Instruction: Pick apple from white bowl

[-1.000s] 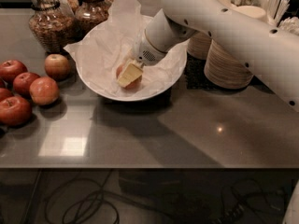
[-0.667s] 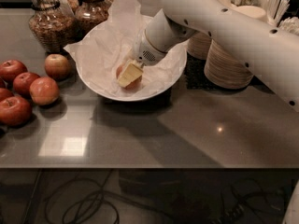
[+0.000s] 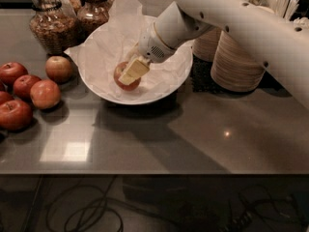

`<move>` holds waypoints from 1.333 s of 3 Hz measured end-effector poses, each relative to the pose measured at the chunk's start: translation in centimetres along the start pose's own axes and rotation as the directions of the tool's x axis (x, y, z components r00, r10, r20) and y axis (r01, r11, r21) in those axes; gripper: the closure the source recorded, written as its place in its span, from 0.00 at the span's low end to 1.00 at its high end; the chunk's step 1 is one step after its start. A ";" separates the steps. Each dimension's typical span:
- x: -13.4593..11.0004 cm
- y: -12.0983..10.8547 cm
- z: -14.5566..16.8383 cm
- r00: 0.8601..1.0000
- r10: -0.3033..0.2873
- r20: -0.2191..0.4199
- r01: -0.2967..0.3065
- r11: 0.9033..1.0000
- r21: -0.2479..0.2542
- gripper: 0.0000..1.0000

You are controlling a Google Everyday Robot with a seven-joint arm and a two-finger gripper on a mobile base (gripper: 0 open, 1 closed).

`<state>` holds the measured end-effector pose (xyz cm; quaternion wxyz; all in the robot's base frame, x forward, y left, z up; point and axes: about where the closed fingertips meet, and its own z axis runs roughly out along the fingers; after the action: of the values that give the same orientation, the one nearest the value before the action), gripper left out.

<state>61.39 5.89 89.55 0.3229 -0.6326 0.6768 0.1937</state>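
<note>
Change vs 1 s ago: arm's wrist sits a bit higher and further back in the camera view. More of the apple [image 3: 119, 74] shows now, with red-orange skin visible to the left of and under the gripper [image 3: 131, 71]; before, the cream tip hid nearly all of it. Bowl, paper and the side fruit haven't moved.

Reading: prob. the start of a lift, or a small re-seat at the grasp. Can't say the apple has left the paper; no gap visible under it. Pick not done yet.

Gripper: down inside the white bowl [image 3: 159, 94], cream tip lying across the apple's front, touching it. Whether it's clamped on the fruit or only set around it, can't tell from this angle.

Apple posn: in the bowl, left of centre, on the crinkled paper [image 3: 104, 52], near the front-left wall.

Orientation: apple is approx. round, so no real long axis. Stem and calyx not visible, so can't say which way it points. The tip crosses it on a diagonal, upper right to lower left.

Nearby: darker red apples [image 3: 29, 95] grouped on the counter [image 3: 193, 139] to the left, well apart from the bowl; stacked paper bowls [image 3: 239, 62] to the right.
</note>
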 end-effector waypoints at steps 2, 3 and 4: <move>-4.2 0.1 -7.2 0.986 -0.083 0.142 0.070 0.993 0.094 1.00; -4.2 0.1 -7.2 0.986 -0.083 0.142 0.070 0.993 0.094 1.00; -4.2 0.1 -7.2 0.986 -0.083 0.142 0.070 0.993 0.094 0.81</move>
<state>59.84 4.17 97.58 0.4064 -0.6272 0.6346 0.1966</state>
